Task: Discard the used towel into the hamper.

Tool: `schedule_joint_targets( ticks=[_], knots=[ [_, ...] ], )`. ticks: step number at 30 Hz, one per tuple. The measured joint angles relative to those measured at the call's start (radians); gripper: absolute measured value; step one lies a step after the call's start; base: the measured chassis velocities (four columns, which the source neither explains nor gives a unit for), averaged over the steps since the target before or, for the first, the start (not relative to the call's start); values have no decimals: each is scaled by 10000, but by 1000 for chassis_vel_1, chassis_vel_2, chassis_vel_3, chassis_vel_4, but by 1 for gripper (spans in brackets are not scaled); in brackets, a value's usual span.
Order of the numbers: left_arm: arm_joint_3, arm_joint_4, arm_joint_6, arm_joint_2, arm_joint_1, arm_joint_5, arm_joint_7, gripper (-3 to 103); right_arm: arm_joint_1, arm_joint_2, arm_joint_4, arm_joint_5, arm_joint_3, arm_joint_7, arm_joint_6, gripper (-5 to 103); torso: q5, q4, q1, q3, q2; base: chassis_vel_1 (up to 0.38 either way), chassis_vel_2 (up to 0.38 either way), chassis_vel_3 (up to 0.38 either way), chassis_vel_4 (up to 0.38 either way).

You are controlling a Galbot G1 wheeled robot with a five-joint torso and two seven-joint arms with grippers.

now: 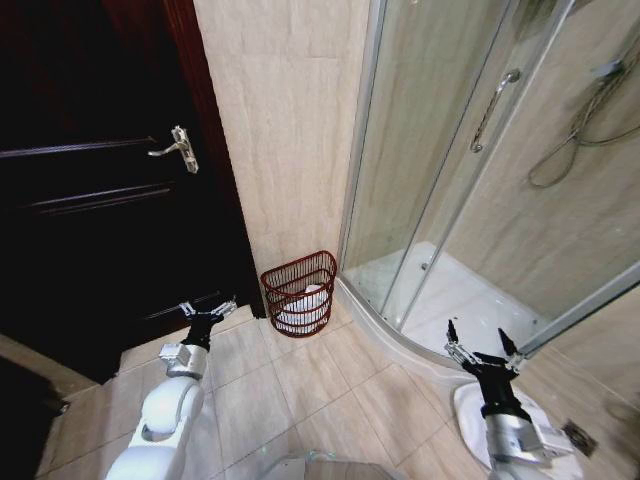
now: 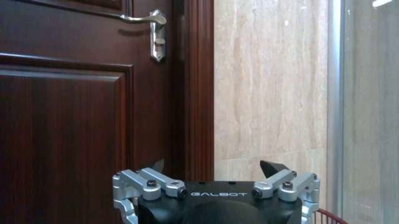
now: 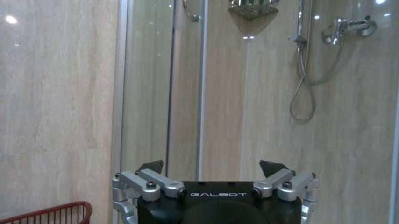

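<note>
Half-hidden white towel (image 1: 303, 303) lies in hamper (image 1: 298, 279).

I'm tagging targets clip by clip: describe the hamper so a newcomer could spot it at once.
Start at the beige tiled wall between the dark wooden door and the glass shower enclosure. At its foot, on the floor, stands the hamper. It is the one reddish-brown openwork wire basket there, flat side to the wall, with something white inside.
</note>
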Motion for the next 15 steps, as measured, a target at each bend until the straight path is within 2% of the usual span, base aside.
schedule_joint_targets(
  ticks=[15],
  knots=[
    [-44, -3, -158, -4, 110, 27, 0, 100, 0, 20, -98, -29, -2, -41, 189, 100, 1, 2, -1, 0, 0, -35, -120, 40, 128]
  ],
)
